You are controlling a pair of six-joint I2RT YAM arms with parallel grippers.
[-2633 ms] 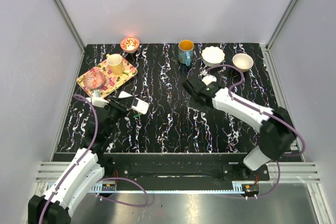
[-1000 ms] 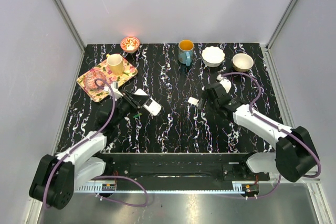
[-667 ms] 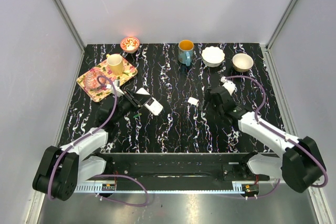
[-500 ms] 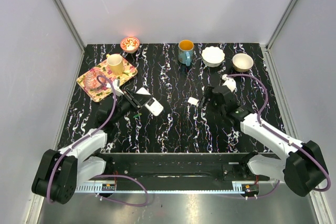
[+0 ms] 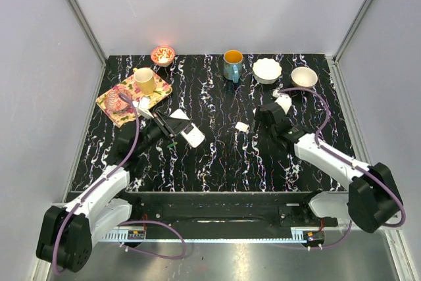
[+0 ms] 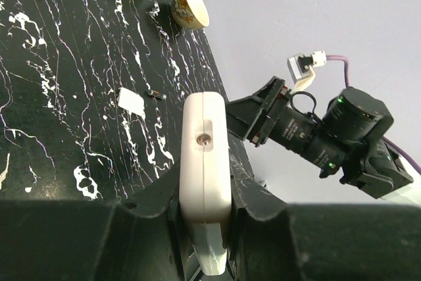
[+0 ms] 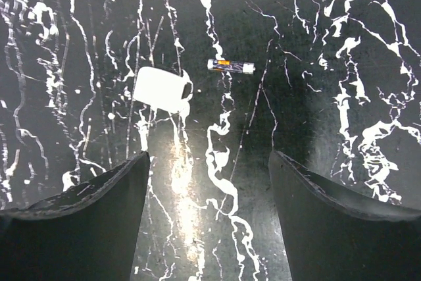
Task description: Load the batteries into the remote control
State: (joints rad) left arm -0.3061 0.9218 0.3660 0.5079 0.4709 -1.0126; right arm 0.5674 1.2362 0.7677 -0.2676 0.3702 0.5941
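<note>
The white remote control (image 6: pixel 205 156) stands on edge between the fingers of my left gripper (image 6: pixel 205 202), which is shut on it. From above, the remote control (image 5: pixel 191 135) hangs just over the table's left-middle, in the left gripper (image 5: pixel 177 129). One battery (image 7: pixel 231 65), thin with an orange band, lies on the table beside a small white cover (image 7: pixel 159 89). My right gripper (image 7: pixel 207 162) hovers open above the table, to the right of both, holding nothing. A tiny greenish thing (image 5: pixel 172 141), possibly another battery, lies below the remote.
A floral tray (image 5: pixel 112 104) with a yellow cup (image 5: pixel 145 81) sits at the back left. Along the back edge are a small red-filled bowl (image 5: pixel 162 54), a teal mug (image 5: pixel 232 64) and two white bowls (image 5: pixel 267 70) (image 5: pixel 304 77).
The right gripper drew back to the right, leaving the white cover bare on the table. The left gripper carried the remote slightly right.
</note>
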